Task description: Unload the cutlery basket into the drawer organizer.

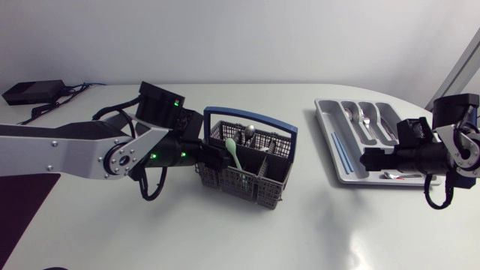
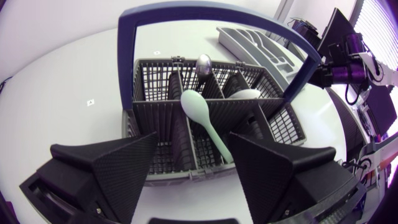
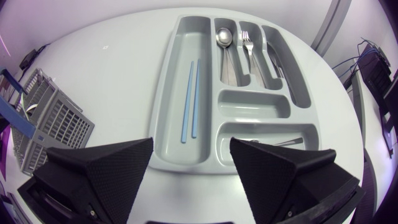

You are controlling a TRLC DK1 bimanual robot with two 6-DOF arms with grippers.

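The dark grey cutlery basket [image 1: 259,180] with a blue handle [image 1: 251,117] stands mid-table. A pale green spoon [image 1: 233,152] and a metal spoon [image 1: 250,133] stick up from it. My left gripper [image 1: 215,155] is at the basket's left side, open. In the left wrist view its fingers [image 2: 102,165] straddle the basket's near wall, with the green spoon [image 2: 202,115] ahead between them, untouched. The grey drawer organizer [image 1: 327,127] lies at the right. My right gripper [image 1: 373,160] hovers open over its near end [image 3: 163,93], above a metal piece [image 3: 283,142].
The organizer holds two blue chopsticks [image 3: 191,99], a spoon [image 3: 224,38], a fork [image 3: 247,43] and knives [image 3: 273,56] in separate slots. Another pale spoon [image 2: 245,94] lies in the basket's far cell. A black box [image 1: 34,91] with cables sits at the back left.
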